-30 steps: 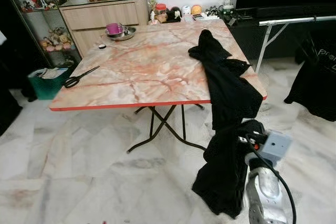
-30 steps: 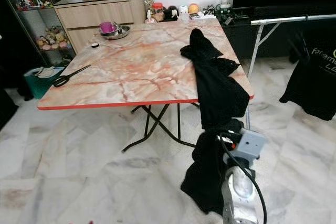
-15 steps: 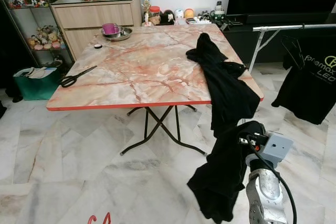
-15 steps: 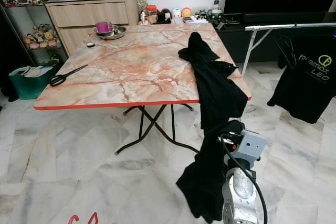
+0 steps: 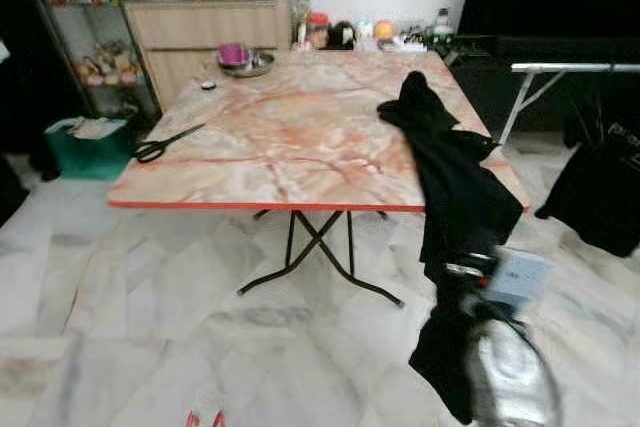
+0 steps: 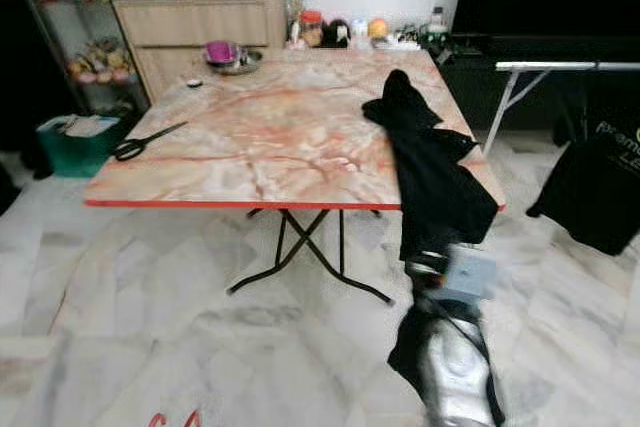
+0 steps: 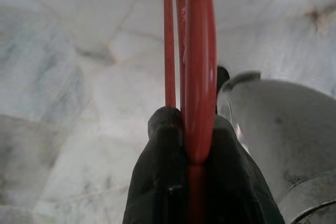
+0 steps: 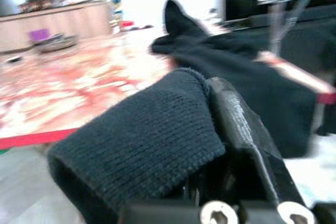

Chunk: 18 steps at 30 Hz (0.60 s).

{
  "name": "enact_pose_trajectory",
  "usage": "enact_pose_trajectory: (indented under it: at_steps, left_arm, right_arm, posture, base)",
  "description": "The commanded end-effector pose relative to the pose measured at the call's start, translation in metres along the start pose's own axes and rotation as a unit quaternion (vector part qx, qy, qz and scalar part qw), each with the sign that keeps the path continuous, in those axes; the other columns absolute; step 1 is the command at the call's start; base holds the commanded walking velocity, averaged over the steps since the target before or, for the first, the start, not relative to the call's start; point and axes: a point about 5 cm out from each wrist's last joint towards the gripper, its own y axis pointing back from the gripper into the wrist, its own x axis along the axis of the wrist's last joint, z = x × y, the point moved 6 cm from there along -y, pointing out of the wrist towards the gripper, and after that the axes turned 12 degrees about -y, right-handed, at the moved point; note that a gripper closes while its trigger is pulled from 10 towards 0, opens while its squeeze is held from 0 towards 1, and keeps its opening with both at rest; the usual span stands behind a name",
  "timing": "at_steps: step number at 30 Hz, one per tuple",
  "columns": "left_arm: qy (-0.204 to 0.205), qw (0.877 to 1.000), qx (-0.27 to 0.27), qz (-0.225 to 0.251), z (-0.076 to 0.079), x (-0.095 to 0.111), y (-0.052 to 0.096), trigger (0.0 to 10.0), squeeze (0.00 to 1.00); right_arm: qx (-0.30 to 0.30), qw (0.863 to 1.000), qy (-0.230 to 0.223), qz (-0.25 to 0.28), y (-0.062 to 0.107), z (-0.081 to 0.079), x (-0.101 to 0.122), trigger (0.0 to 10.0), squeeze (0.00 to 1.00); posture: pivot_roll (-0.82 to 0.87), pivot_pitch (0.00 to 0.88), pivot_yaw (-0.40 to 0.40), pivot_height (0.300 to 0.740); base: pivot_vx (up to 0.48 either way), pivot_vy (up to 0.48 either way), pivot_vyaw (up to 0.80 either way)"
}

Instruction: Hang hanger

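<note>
Lower left of the head view, red tips of your hanger (image 5: 203, 417) poke in; left gripper (image 7: 197, 145) is clamped on it. View has swung left since 0.5 s ago, blurred. Centre: table (image 5: 290, 137). Lower right, right gripper (image 8: 210, 129) grips black garment (image 5: 455, 187), w/ rail (image 5: 575, 67) upper right; hanging not yet begun.

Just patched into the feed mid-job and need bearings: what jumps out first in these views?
A black knitted garment trails from the pink marbled folding table over its front edge, its lower end clamped in the right gripper. The left gripper is shut on a red plastic hanger above the pale marble floor. At far right, a black printed T-shirt hangs from a metal clothes rail.
</note>
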Motion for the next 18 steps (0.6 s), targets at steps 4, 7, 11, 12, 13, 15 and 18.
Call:
enact_pose_trajectory:
  at_steps: [4, 7, 11, 12, 13, 15, 18]
  left_arm:
    - [-0.008, 1.000, -0.003, 0.005, -0.001, 0.004, 0.000, 10.0, 0.00]
    - [-0.009, 1.000, -0.003, 0.005, -0.001, 0.004, 0.000, 10.0, 0.00]
    - [-0.011, 1.000, -0.004, 0.005, -0.001, 0.004, 0.000, 10.0, 0.00]
    - [-0.012, 1.000, -0.006, 0.005, 0.000, 0.005, 0.000, 10.0, 0.00]
    - [-0.014, 1.000, -0.008, 0.005, 0.001, 0.005, 0.000, 10.0, 0.00]
    - [-0.014, 1.000, -0.010, 0.006, 0.001, 0.005, 0.000, 10.0, 0.00]
    - [-0.014, 1.000, -0.010, 0.007, -0.001, 0.006, 0.000, 10.0, 0.00]
  right_arm:
    - [0.016, 0.999, 0.002, 0.030, -0.006, -0.004, 0.018, 10.0, 0.00]
    - [0.048, 0.997, 0.003, 0.062, -0.017, -0.019, 0.043, 10.0, 0.00]
    - [0.089, 0.991, 0.022, 0.098, -0.033, -0.036, 0.075, 10.0, 0.00]
    - [0.105, 0.987, 0.031, 0.118, -0.040, -0.042, 0.091, 10.0, 0.00]
    - [0.115, 0.984, 0.038, 0.133, -0.045, -0.046, 0.104, 10.0, 0.00]
    - [0.123, 0.980, 0.052, 0.150, -0.053, -0.050, 0.122, 10.0, 0.00]
    - [0.109, 0.973, 0.068, 0.194, -0.074, -0.051, 0.170, 10.0, 0.00]
  posture:
    - [0.04, 0.002, 0.052, 0.740]
    - [0.03, 0.000, 0.055, 0.740]
    - [0.02, 0.000, 0.056, 0.740]
    - [0.02, 0.000, 0.055, 0.740]
    - [0.02, 0.000, 0.055, 0.740]
    - [0.02, 0.000, 0.054, 0.740]
    - [0.01, 0.000, 0.055, 0.740]
  base:
    - [0.310, 0.000, 0.00]
    - [0.316, 0.000, 0.00]
    - [0.319, 0.000, 0.00]
    - [0.322, 0.000, 0.00]
    - [0.326, 0.000, 0.00]
    - [0.324, 0.000, 0.00]
    - [0.324, 0.000, 0.00]
